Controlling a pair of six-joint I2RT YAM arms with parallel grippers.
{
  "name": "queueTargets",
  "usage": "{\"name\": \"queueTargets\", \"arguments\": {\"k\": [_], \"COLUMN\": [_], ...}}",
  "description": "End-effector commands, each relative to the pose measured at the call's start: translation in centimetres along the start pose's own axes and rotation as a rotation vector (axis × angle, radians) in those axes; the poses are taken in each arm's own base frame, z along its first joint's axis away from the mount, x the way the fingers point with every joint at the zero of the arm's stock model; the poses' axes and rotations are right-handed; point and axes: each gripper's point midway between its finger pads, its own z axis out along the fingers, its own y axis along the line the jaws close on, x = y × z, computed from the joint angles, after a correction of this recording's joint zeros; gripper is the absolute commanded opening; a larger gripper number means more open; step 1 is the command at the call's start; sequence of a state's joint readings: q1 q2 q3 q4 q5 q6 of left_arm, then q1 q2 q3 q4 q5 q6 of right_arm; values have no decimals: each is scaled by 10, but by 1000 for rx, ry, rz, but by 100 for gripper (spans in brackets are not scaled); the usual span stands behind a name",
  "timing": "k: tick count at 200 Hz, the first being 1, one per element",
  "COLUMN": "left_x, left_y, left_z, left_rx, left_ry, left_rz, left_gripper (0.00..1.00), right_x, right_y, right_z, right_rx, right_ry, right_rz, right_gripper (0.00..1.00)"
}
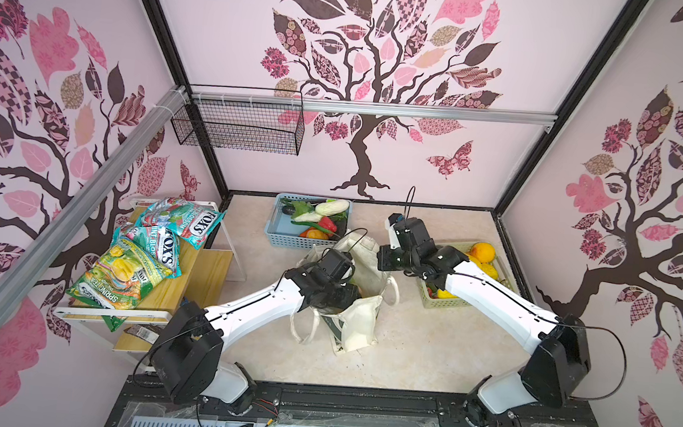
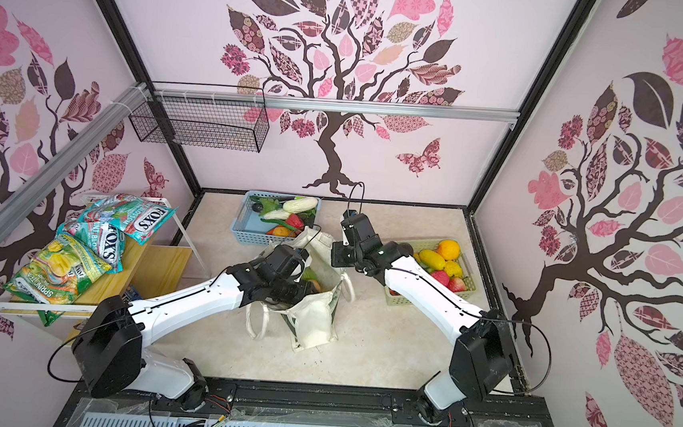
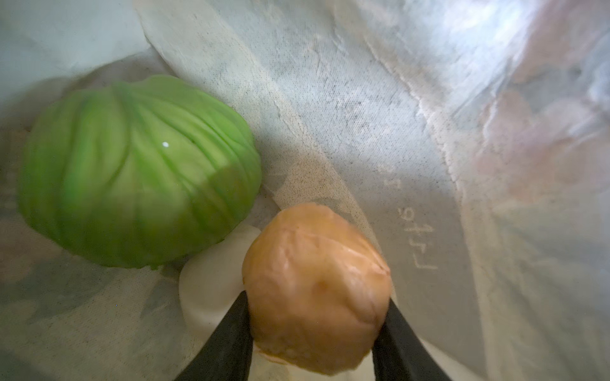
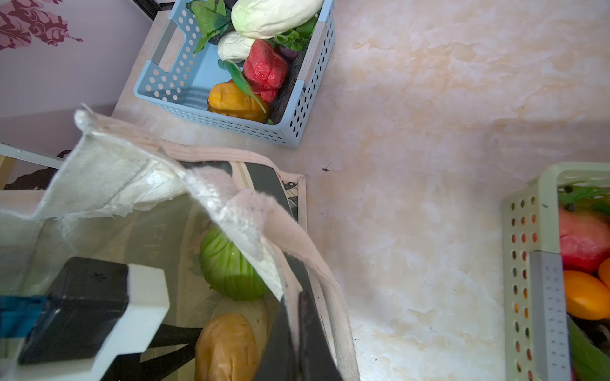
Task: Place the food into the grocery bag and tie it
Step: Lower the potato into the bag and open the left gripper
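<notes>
1. Grocery bag [image 1: 358,324]: a cream tote standing open on the surface [image 1: 424,354]. Of the task's things it is the nearest to the arm bases in both top views.
2. Left tool [image 3: 317,297]: reaches down inside the bag, its dark fingers [image 3: 227,336] clamped on either side of a rounded tan food piece [image 3: 313,257].
3. Bag contents: a green cabbage [image 3: 138,171] lies deeper in the bag, beside the tan piece. A white food piece [image 3: 211,287] sits between and beneath them.
4. Right tool [image 4: 297,310]: pinched closed on the bag's rim cloth, on the side facing the pale green basket [image 1: 445,301].
5. Pale green basket: to the right of the bag and apart from it, holding yellow, orange and red fruit [image 2: 447,250].
6. Blue basket [image 1: 287,239]: beyond the bag, near its far rim, holding white, red, orange and leafy green vegetables [image 4: 264,69].
</notes>
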State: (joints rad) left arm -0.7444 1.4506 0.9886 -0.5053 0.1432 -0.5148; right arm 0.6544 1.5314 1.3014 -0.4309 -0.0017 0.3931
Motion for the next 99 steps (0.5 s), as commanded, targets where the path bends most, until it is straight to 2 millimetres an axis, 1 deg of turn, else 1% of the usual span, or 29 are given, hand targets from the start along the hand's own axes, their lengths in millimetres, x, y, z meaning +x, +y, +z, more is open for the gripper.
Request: {"name": "queueTargets", "arguments": {"k": [1, 24, 42, 50, 78, 99], "left_x": [20, 17, 11, 8, -7, -22], "left_y": [13, 11, 6, 4, -8, -20], "left_z": [10, 6, -1, -6, -27, -47], "left_rx": [-47, -41, -29, -23, 6, 42], "left_ry": [65, 54, 34, 23, -30, -90], "left_rz": [-6, -10, -8, -7, -3, -5], "left_gripper": [53, 60, 66, 67, 69, 70], "right_x": [5, 7, 9, 9, 15, 19], "right_y": [2, 1, 0, 0, -4, -12], "right_z": [-4, -5, -6, -6, -7, -8], "right_rx": [-8, -8, -6, -4, 7, 41], "right_ry": [10, 12, 14, 14, 22, 24], "right_rz": [3, 3, 4, 5, 5, 0], "right_gripper": [0, 0, 0, 0, 0, 0]}}
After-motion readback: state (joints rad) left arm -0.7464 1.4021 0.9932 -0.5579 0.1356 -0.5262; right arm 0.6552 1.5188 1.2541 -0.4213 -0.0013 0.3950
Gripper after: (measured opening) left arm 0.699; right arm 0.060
